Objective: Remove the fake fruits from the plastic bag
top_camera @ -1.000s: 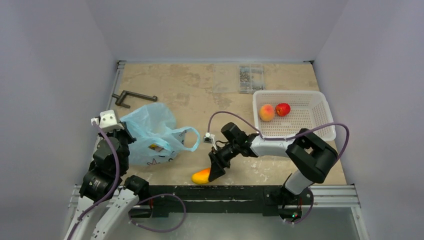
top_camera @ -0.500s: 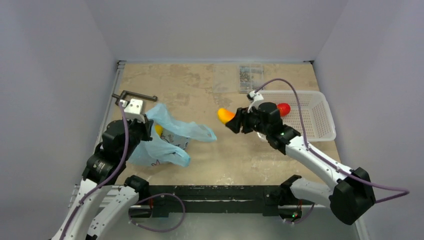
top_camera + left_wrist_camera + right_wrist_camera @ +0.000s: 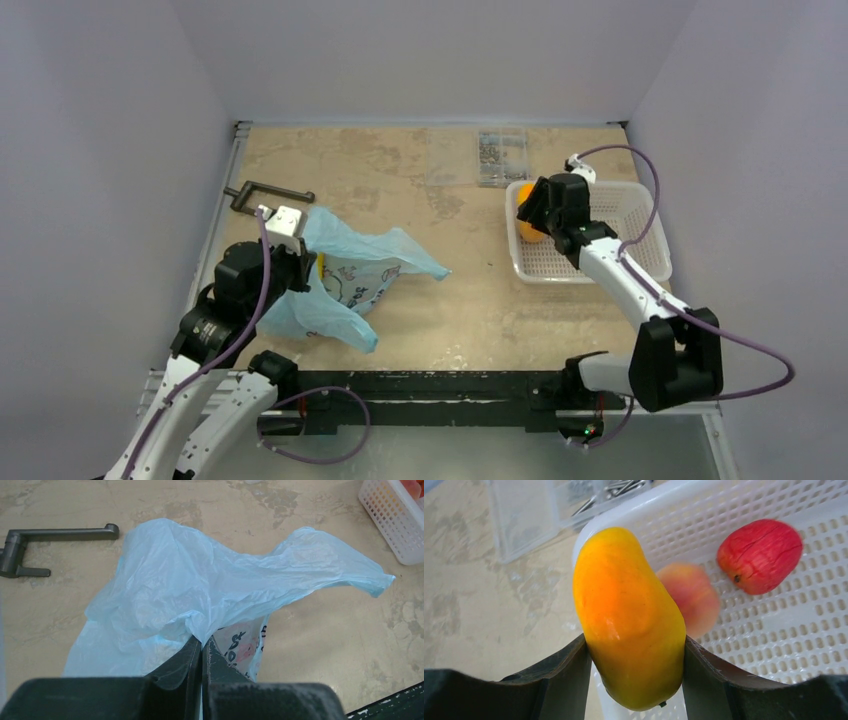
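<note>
Right gripper (image 3: 635,647) now stretched over basket (image 3: 784,645), gripping yellow-orange fruit (image 3: 624,600); left gripper (image 3: 202,645) pinching bag (image 3: 175,580).

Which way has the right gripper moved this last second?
Yes. The right gripper, shut on a yellow-orange fruit, went from the near edge of the table back and rightward to the left rim of the white basket.
</note>
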### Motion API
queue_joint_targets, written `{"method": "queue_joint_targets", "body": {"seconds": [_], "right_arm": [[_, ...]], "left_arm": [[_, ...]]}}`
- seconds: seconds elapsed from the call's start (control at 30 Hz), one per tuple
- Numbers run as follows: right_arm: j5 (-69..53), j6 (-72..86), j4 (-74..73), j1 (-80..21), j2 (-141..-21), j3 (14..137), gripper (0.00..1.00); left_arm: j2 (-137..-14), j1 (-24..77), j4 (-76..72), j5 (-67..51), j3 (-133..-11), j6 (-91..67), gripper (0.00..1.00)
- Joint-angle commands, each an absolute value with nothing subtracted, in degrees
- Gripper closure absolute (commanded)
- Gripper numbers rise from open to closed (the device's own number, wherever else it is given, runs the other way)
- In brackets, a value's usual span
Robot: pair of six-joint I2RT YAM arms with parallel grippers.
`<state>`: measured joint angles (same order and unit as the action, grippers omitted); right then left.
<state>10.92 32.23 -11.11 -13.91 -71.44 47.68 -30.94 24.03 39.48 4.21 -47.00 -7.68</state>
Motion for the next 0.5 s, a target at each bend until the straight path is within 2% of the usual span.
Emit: {"method": "queue_joint_targets", "body": {"seconds": [0.0,0.13,0.17,0.2,0.3,0.37,0.47], "right_arm": [[18.93,35.56,-10.81,-10.23,-76.94,52.89,1.0],[20.98,35.59,-11.28,-7.81,-80.54,53.83,1.0],[21.05,35.22,-11.32,-7.68,-80.87,53.63,0.97],[21.18,34.9,-11.34,-7.47,-80.94,53.25,0.9],[21.53,33.06,-10.05,-7.38,-79.63,51.11,0.53],[20.9,31.9,-9.43,-7.37,-78.15,49.99,0.37],[19.36,30.19,-8.54,-7.38,-75.64,48.69,0.21]], "left_arm": [[-30.92,24.08,39.07,4.45,-46.59,-6.15,1.0],[-31.12,24.08,39.68,3.61,-46.9,-6.41,1.0],[-30.98,24.04,39.72,3.6,-46.9,-6.46,1.0],[-30.77,24.08,39.68,3.6,-46.81,-6.49,1.0],[-30.16,24.0,39.43,3.24,-46.65,-6.51,1.0],[-30.12,24.11,39.27,2.75,-46.58,-6.46,1.0],[-30.42,24.08,39.17,1.7,-46.6,-6.3,1.0]]}}
